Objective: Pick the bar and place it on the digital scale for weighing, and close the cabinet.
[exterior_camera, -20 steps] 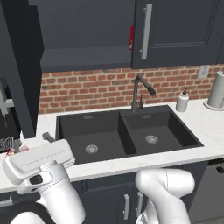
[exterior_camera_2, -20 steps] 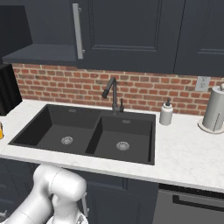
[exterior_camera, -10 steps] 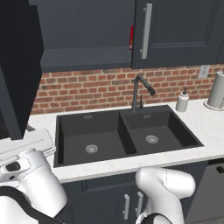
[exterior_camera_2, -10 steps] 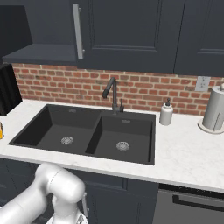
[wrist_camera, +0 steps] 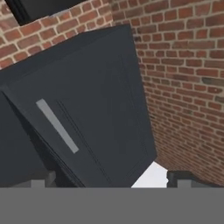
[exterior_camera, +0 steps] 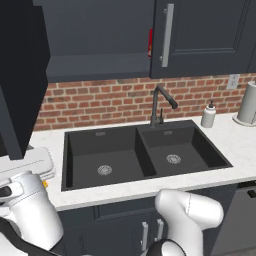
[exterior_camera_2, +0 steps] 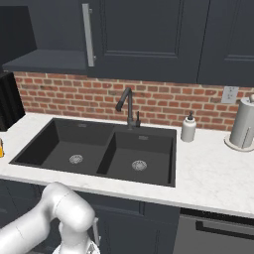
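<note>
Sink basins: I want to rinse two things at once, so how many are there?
2, side by side in the black sink below the faucet: the left basin and the right basin, each with a drain.

Red brick backsplash (exterior_camera_2: 163, 101) behind white marble counter (exterior_camera_2: 208, 173). Black double sink (exterior_camera: 140, 155), dark faucet (exterior_camera: 160, 102). Dark lower cabinets (exterior_camera_2: 144, 225).

sink (exterior_camera: 145, 155): black, double | faucet (exterior_camera: 161, 104): behind | soap bottle (exterior_camera_2: 188, 128), paper towel roll (exterior_camera_2: 243, 124): right counter
</note>
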Tool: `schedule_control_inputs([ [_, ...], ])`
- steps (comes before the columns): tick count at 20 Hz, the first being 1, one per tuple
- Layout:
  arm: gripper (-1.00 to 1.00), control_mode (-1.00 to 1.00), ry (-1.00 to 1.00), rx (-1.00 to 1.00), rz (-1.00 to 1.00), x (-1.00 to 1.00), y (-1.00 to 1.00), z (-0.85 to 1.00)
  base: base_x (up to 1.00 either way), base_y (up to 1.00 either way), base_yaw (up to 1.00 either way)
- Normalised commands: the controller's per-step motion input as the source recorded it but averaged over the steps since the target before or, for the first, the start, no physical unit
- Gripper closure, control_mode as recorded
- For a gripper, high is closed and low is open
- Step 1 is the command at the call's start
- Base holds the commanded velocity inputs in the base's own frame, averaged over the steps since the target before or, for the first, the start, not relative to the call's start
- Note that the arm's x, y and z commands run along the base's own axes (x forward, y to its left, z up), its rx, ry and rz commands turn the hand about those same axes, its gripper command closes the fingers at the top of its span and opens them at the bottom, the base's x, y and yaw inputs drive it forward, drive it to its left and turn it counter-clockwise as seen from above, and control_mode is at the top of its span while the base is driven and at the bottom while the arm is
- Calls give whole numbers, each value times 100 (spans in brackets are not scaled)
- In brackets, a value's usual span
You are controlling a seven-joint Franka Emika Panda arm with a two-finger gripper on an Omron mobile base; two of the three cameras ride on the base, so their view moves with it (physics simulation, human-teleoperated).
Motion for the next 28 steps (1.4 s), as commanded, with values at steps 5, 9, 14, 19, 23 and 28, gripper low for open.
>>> schedule_control_inputs([
  [5,-100,-100,-16,30,3,36,-11,55,0,0,0],
  [9,-100,-100,-18,32,2,31,-18,68,0,0,0],
  [14,-100,-100,-19,34,2,33,-26,81,0,0,0],
  [19,-100,-100,-20,35,3,29,-21,96,0,0,0],
  [23,-100,-100,-19,35,3,30,-23,100,0,0,0],
  [28,-100,-100,-17,41,4,17,-35,100,0,0,0],
])
